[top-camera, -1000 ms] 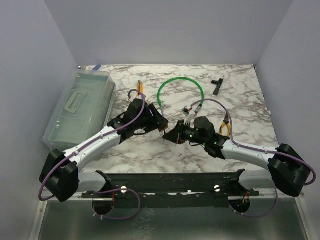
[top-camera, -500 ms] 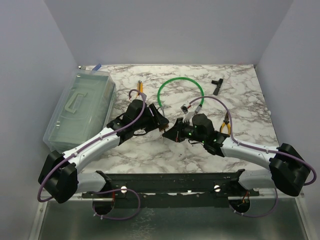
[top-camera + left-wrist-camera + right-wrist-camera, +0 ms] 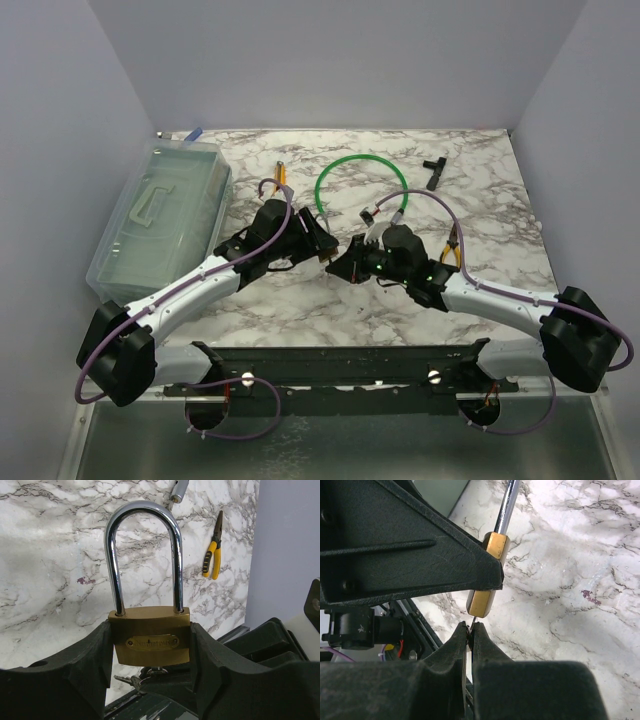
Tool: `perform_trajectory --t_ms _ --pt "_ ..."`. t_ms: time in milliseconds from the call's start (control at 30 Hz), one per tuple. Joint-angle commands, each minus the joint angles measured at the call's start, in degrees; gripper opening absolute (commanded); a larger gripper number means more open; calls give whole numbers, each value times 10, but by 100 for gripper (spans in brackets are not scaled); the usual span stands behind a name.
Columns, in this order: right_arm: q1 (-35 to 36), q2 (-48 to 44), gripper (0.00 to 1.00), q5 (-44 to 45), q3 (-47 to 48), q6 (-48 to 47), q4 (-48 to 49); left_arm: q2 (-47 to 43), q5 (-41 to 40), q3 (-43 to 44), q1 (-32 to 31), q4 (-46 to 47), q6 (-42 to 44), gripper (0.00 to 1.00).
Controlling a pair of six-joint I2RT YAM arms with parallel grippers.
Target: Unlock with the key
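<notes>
My left gripper is shut on the brass padlock, one black finger on each side of its body. The steel shackle points away from the wrist, with both legs seated in the body. In the right wrist view, my right gripper is shut on the thin silvery key, whose tip meets the underside of the padlock. A spare key on the ring hangs below. In the top view the left gripper and the right gripper meet mid-table.
A clear plastic box fills the table's left side. A green cable loop lies behind the grippers, yellow-handled pliers to their right, a black T-shaped part at the back right, and an orange tool near the box.
The right wrist has crept slightly left and away from the near edge, towards the left gripper. Both grips look the same as before.
</notes>
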Motion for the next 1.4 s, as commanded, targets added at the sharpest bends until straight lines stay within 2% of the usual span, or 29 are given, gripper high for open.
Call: perform_trajectory --t_ms 0,400,533,767,867,967,1100,1367 --pt "-7 3 0 58 23 -22 11 -15 40 3 -10 21 -2 0" --pt "-8 7 0 123 35 -34 21 -3 46 -9 -18 28 -40 0" --pt "-8 9 2 119 45 -44 6 -1 21 -10 -17 30 -43 0" --pt "-8 -22 41 88 33 -56 -34 14 -29 -1 -4 35 -60 0" --pt "-8 -39 52 73 25 -57 -54 23 -37 4 -2 46 -64 0" --pt "-8 -52 57 64 14 -54 -67 34 -41 7 0 55 -70 0" --pt "-8 -61 56 53 -2 -44 -65 43 -47 7 -1 69 -78 0" --pt "-8 -31 45 26 -3 -39 -41 51 -39 4 -1 87 -83 0"
